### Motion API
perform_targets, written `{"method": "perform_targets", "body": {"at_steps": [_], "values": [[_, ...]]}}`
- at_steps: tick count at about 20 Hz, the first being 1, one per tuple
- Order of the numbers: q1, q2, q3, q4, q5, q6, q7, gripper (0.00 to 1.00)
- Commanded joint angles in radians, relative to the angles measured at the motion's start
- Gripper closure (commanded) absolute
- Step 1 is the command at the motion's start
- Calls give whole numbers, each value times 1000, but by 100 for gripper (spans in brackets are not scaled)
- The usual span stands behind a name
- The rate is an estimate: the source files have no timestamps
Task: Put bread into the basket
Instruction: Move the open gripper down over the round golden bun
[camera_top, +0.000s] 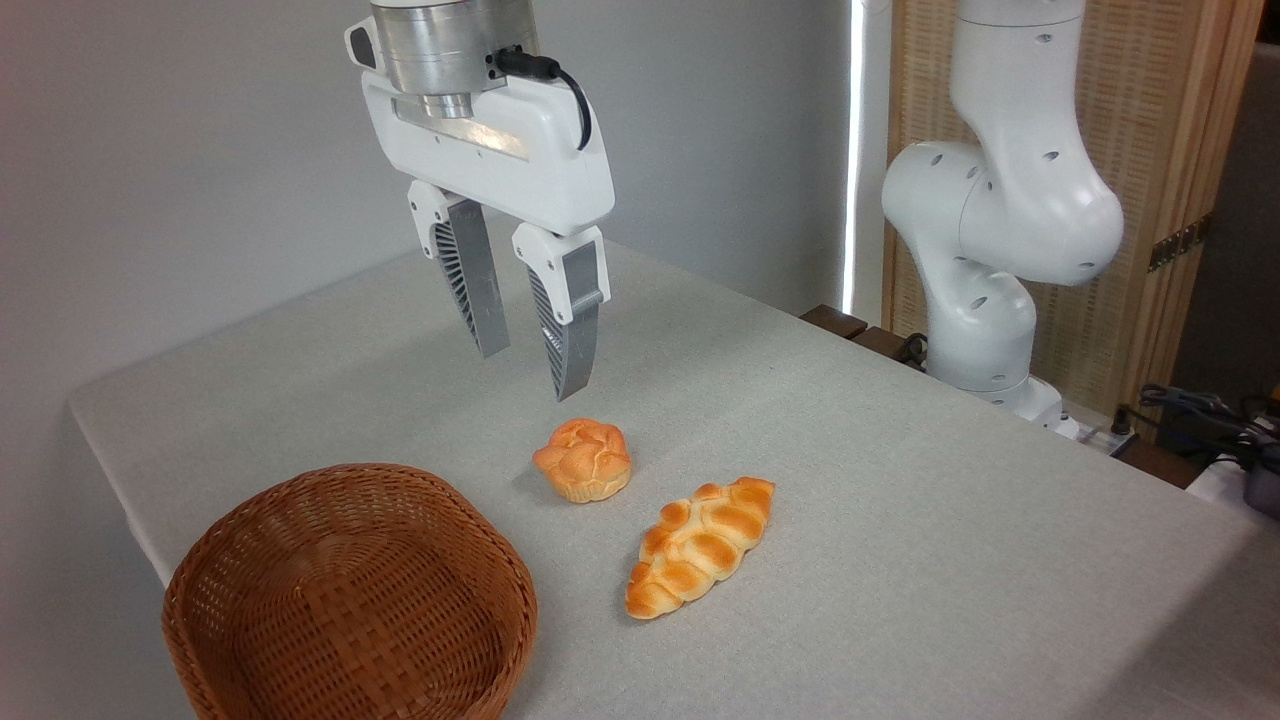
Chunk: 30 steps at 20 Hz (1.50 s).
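Nothing done yet: bread (583, 459) untouched on the table (900, 520), basket (345, 590) empty. Gripper (530, 372) above the bread, fingers parted, holding nothing. Grasp, carry, drop all left.

Behind your table (900, 520) (draped in pale grey cloth) you have a plain grey wall (200, 150), a bright vertical light strip (853, 150), and a wood-framed woven screen (1170, 180) at right.

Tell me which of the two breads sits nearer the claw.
The small round bun, just below the open claw. The braided loaf lies farther right and nearer the camera.
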Motion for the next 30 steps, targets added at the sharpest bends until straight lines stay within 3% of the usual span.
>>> {"method": "perform_targets", "body": {"at_steps": [1,14,21,26,30], "values": [[-1,-34,2,-52,-14,40,-7,0],[-2,-31,-18,-56,-14,48,-5,0],[-7,-53,-71,-170,-14,172,-5,0],[-7,-129,-131,-369,-2,305,1,0],[-7,-154,-160,-458,2,369,3,0]]}}
